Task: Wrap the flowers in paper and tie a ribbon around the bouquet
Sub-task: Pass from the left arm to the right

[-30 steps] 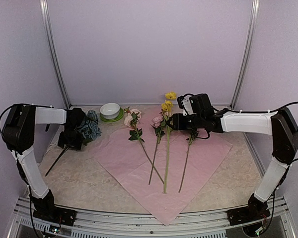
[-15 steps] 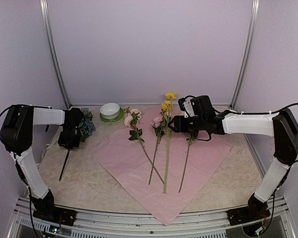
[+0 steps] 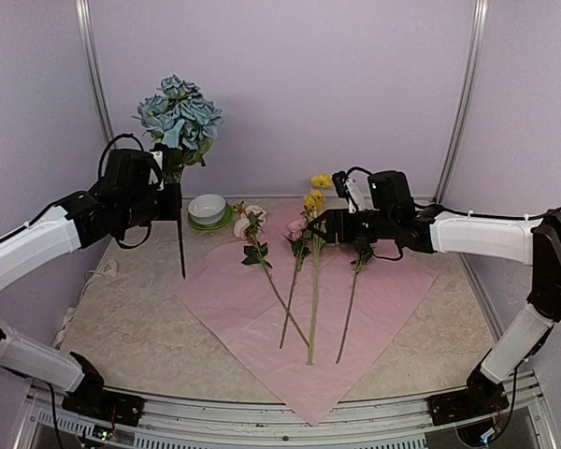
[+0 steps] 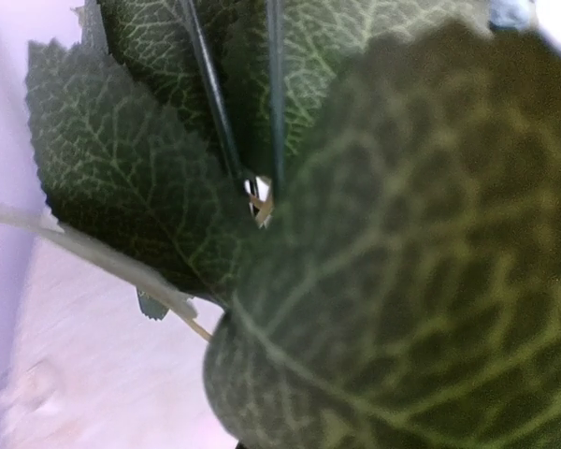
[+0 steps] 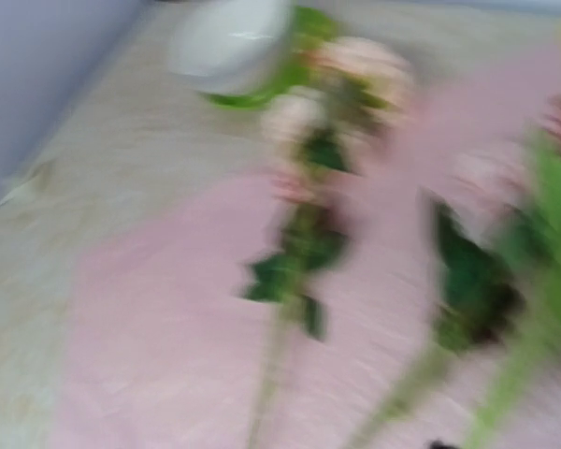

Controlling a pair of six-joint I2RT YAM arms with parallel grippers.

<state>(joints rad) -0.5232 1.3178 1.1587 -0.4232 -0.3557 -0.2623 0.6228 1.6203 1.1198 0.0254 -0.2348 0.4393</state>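
The left tool pinches the blue hydrangea by its stem, holding it upright above the desk's far-left part. The other flowers lie on the pink paper mid-desk, with the right tool over their heads; I cannot tell whether its jaws are spread.

The left claw, open a second ago and low at the left edge of the worktop, is now clamped on the stem of the blue hydrangea and has swung up and inward. The bloom, which lay low on the left, now stands high against the back wall, with the stem hanging straight down by the left corner of the paper. The right claw has risen slightly.
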